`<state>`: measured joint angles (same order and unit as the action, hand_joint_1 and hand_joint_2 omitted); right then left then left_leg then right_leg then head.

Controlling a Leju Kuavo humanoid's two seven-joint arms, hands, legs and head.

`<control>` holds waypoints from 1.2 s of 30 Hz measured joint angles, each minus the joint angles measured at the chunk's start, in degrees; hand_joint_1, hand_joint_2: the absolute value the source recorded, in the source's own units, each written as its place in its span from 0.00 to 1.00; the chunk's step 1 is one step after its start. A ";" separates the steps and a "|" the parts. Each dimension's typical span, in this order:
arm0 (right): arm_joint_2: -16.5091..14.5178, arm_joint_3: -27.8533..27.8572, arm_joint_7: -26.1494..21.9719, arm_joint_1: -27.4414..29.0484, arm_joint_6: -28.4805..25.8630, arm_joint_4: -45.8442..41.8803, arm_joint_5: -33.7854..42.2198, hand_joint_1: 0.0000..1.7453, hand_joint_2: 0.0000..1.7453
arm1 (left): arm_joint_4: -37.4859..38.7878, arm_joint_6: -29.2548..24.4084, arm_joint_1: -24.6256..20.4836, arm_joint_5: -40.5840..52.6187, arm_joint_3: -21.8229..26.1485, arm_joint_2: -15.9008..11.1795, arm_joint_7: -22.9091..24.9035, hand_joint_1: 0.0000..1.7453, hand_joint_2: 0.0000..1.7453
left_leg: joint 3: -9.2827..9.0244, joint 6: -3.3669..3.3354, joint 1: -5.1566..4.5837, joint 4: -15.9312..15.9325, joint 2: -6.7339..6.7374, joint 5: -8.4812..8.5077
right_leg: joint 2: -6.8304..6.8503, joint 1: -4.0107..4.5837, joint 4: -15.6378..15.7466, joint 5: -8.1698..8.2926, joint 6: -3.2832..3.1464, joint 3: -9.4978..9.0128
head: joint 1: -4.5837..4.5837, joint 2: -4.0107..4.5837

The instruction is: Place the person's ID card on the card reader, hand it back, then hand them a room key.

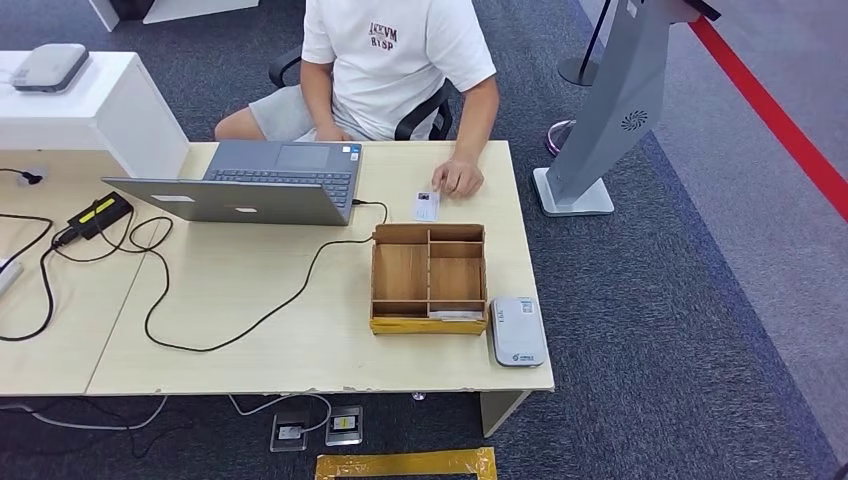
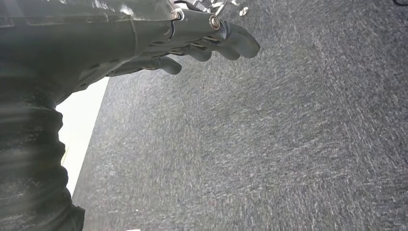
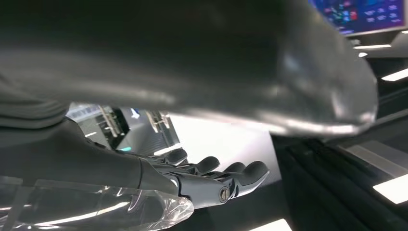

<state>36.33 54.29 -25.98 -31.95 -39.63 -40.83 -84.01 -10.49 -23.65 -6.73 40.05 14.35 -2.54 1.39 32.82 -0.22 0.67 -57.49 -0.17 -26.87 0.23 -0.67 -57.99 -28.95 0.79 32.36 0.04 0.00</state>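
Here, the ID card (image 1: 427, 205) is lying at the table's (image 1: 250, 340) far edge, just beside the person's hand (image 1: 459, 177); the card reader (image 1: 517, 331) is sitting near right. The left hand (image 2: 202, 41) and right hand (image 3: 211, 180) are both hanging empty, fingers loosely extended.

On the desk (image 1: 250, 340), the laptop (image 1: 262, 183) sits at the far edge, the ID card (image 1: 427, 206) to its right, the divided box (image 1: 428, 277) nearer, with the card reader (image 1: 517, 331) beside the near right corner.
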 joint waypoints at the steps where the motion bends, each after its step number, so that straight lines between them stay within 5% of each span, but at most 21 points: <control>1: -0.18 0.51 0.67 0.95 0.00 0.13 0.05 0.00 0.00 | 0.00 -0.03 -0.01 -0.06 0.02 0.05 0.04 0.00 1.00 | 0.00 0.00 0.00 0.00 -0.01 0.00 | 0.00 0.00 0.00 -0.01 0.00 -0.01 | -0.01 0.00; 24: -7.83 4.17 15.78 15.71 0.00 11.48 4.61 0.00 0.00 | 0.04 -1.01 -0.56 -2.18 0.99 1.07 1.78 0.00 1.00 | -0.07 0.08 0.03 0.03 -0.06 -0.10 | 0.02 0.02 -0.02 -0.20 0.09 -0.09 | 0.32 0.00; 36: -12.56 11.43 15.78 18.99 0.00 21.12 6.74 0.00 0.00 | 0.04 0.35 -0.55 -2.85 0.99 0.93 1.85 0.00 1.00 | -0.11 0.15 0.05 0.05 0.07 -0.15 | -0.18 0.03 -0.02 -0.23 0.05 -0.09 | 0.31 0.00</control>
<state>23.77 65.72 -10.21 -12.96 -39.63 -19.71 -77.27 -10.45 -23.30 -7.28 37.20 15.34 -1.61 3.25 32.71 -0.07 0.72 -57.44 -0.10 -27.02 0.06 -0.64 -58.01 -29.17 0.85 32.27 0.36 0.00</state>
